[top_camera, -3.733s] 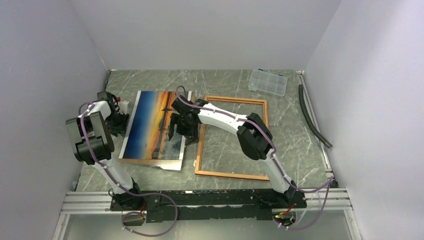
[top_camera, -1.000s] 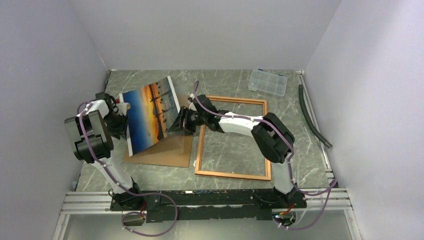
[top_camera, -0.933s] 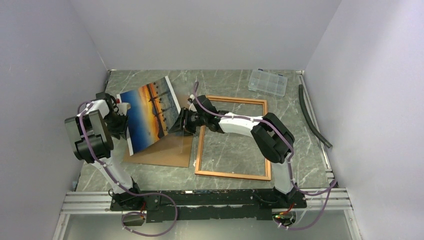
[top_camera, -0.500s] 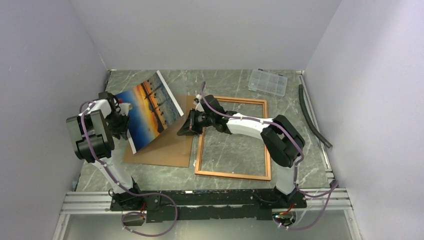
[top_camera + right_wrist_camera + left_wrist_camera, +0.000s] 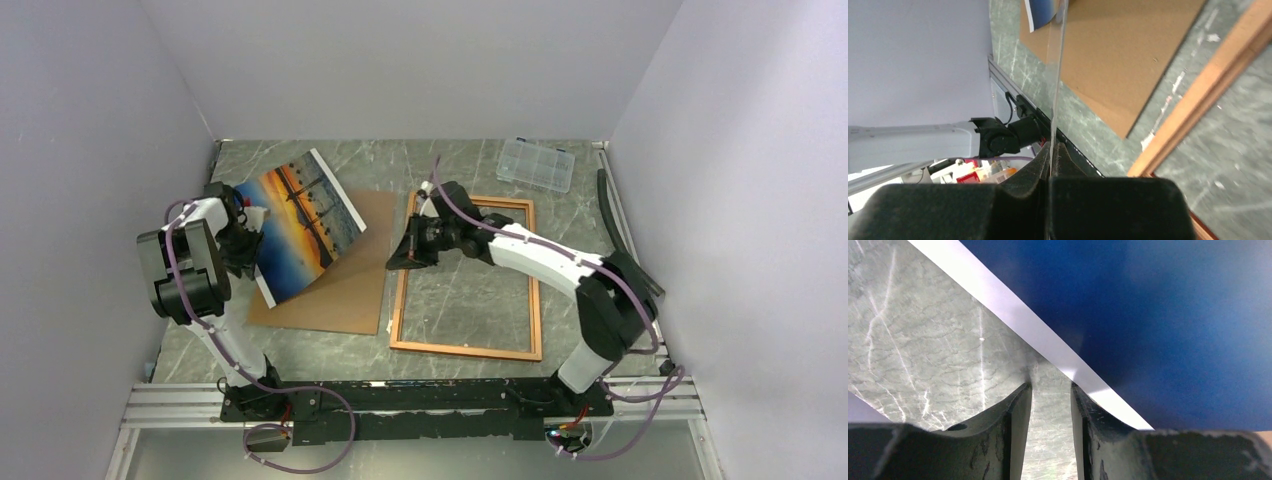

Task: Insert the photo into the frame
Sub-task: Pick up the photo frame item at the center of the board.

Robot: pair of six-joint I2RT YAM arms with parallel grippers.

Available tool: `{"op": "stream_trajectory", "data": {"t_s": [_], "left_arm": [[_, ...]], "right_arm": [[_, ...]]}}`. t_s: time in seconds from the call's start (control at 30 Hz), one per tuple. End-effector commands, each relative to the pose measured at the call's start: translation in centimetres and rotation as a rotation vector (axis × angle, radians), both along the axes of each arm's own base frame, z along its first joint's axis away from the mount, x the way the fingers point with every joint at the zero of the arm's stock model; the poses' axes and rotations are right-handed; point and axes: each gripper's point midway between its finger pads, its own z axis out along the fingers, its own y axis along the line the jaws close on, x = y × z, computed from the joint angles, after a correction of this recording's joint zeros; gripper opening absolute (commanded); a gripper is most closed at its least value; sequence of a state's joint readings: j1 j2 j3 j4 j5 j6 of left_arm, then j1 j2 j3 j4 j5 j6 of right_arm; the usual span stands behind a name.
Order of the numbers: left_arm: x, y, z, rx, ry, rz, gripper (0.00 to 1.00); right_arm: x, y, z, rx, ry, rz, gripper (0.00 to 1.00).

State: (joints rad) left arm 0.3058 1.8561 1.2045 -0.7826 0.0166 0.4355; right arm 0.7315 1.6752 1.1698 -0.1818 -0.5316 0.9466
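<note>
The photo (image 5: 300,225), an orange sunset print with a blue side, stands tilted over the left of the table. In the left wrist view its blue face (image 5: 1158,315) and white border lie right by my left gripper (image 5: 1050,385). That gripper (image 5: 248,232) is open, with only marble between its fingers. My right gripper (image 5: 400,257) hovers at the left rail of the frame (image 5: 468,201) and is shut on a thin clear sheet (image 5: 1057,75), seen edge-on. The sheet runs up to the photo's corner (image 5: 1040,11). The frame (image 5: 1198,95) lies flat.
A brown backing board (image 5: 345,275) lies flat between the photo and the frame, also visible in the right wrist view (image 5: 1128,55). A clear compartment box (image 5: 536,164) sits at the back right. A black hose (image 5: 622,235) runs along the right wall.
My right gripper has shut on the clear sheet and moved right, onto the frame's left rail. The photo has turned a little further. The left arm has barely moved.
</note>
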Motion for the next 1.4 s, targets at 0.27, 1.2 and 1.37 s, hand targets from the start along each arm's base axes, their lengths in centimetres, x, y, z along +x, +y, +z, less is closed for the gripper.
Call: {"op": "stream_trajectory", "data": {"t_s": [0.27,1.2,1.37], "left_arm": [[-0.6,-2.6,-2.6,-0.023,0.055,-0.093,0.41],[3.0,-21.3,12.5,-0.318,-0.148,-0.317,0.94],[3.3,-25.6,10.3,-0.247,-0.101,-0.429,0.94]], "right_arm": [[-0.4,-11.3,4.5,-0.178,-0.151,-0.086,0.00],[-3.5,-17.0,14.2,-0.168,-0.390,-0.032,0.00],[-3.3,-20.9,13.0,-0.325,-0.379,-0.157,0.00]]}}
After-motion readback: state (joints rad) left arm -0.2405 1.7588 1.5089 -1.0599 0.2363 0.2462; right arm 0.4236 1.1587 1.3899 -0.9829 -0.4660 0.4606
